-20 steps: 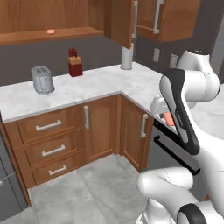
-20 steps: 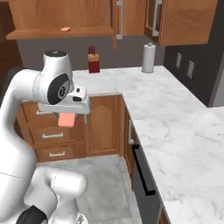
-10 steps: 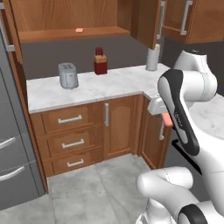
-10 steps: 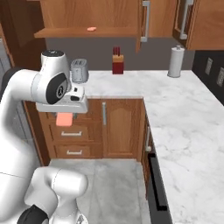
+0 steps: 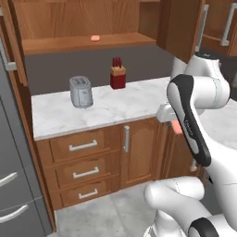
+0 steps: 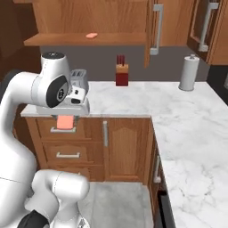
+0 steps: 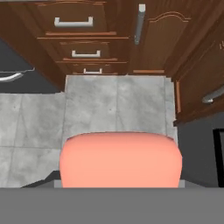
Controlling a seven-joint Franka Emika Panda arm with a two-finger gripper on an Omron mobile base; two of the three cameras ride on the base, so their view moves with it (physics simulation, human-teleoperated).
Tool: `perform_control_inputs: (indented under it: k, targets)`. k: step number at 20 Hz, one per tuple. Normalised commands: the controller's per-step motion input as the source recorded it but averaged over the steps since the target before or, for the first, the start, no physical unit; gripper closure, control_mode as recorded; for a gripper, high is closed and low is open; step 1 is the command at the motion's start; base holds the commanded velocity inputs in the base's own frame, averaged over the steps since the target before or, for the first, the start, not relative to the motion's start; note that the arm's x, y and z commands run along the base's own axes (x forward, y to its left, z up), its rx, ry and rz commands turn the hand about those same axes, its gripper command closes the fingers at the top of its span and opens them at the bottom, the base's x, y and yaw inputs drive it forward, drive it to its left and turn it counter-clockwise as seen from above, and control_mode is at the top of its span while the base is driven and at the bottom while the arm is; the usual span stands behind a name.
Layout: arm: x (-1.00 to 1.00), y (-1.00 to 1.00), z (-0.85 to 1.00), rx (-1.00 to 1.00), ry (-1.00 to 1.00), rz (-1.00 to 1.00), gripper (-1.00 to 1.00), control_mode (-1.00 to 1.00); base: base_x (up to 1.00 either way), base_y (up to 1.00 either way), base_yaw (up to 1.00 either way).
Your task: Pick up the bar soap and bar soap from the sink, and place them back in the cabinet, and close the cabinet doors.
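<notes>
One salmon-pink bar soap (image 6: 66, 122) hangs under my gripper (image 6: 66, 119), which is shut on it in front of the wooden drawers, above counter height. The same bar (image 5: 177, 127) peeks out beside the forearm, and it (image 7: 120, 158) looms large over the grey floor in the hand view. The other bar soap (image 5: 95, 38) lies on the plank shelf of the cabinet (image 5: 69, 45), also seen from the right as a bar (image 6: 91, 35) on that cabinet (image 6: 53, 40) shelf. The cabinet doors stand open; the right door (image 6: 156, 20) juts forward. The sink is out of view.
A grey toaster (image 5: 81, 91) and a red knife block (image 5: 117, 75) stand on the marble counter (image 5: 115, 109) under the shelf. A paper towel roll (image 6: 189, 73) is at the back right. Drawers (image 5: 83, 159) and a grey appliance door (image 5: 14, 185) are below and left.
The whole scene has slid rightward in both base views as the base moved, bringing the open cabinet and toaster ahead. The gripper stays shut on the soap.
</notes>
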Motion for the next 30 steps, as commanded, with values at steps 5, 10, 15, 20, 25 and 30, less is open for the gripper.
perform_control_inputs:
  k: [5,10,15,20,25,30]
  targets:
    - [0.00,0.00,0.00,0.00,0.00,0.00,1.00,1.00,0.81,0.00,0.30]
    - [0.00,0.00,0.00,0.00,0.00,0.00,1.00,1.00,0.58,-0.10,0.30]
    - [0.00,0.00,0.00,0.00,0.00,0.00,1.00,1.00,0.34,-0.25,0.04]
    - [0.00,0.00,0.00,0.00,0.00,0.00,1.00,1.00,0.18,-0.15,-0.04]
    - [0.00,0.00,0.00,0.00,0.00,0.00,1.00,1.00,0.25,-0.12,-0.09]
    - [0.00,0.00,0.00,0.00,0.00,0.00,1.00,1.00,0.41,-0.04,-0.03]
